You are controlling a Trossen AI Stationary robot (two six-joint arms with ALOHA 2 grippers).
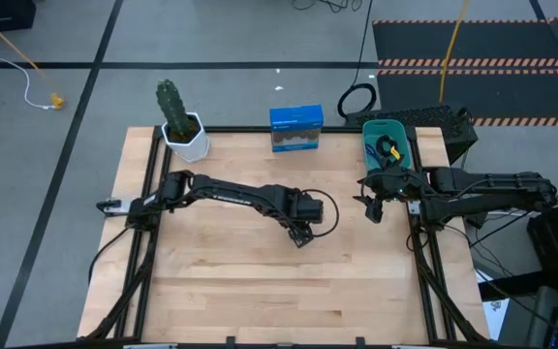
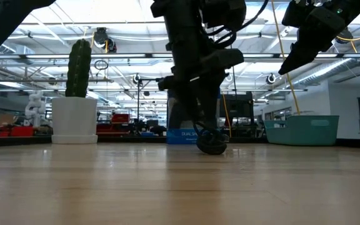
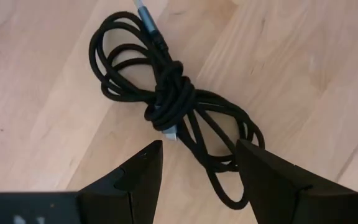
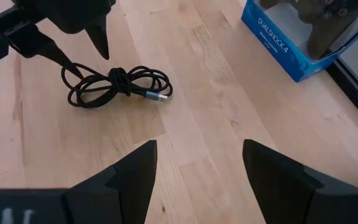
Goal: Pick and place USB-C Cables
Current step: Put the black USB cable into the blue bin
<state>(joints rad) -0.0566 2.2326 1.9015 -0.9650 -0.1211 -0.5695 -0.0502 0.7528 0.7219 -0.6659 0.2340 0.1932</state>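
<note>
While my left pincer (image 3: 197,168) hangs spread over the black USB-C cable (image 3: 173,102) lying mid-tabletop (image 1: 221,281), the risk I judge is pinching one loose loop, so the bundle unravels on lifting. My right pincer (image 4: 197,168), also spread, idles beside the teal bin (image 1: 400,131). Bin contents unclear.

Left end effector (image 3: 197,163) low, right end effector (image 4: 197,163) raised, both spread.

Grey floor (image 1: 221,39) w/ striped mats (image 1: 473,64); bright ceiling lights (image 2: 136,12) overhead.
</note>
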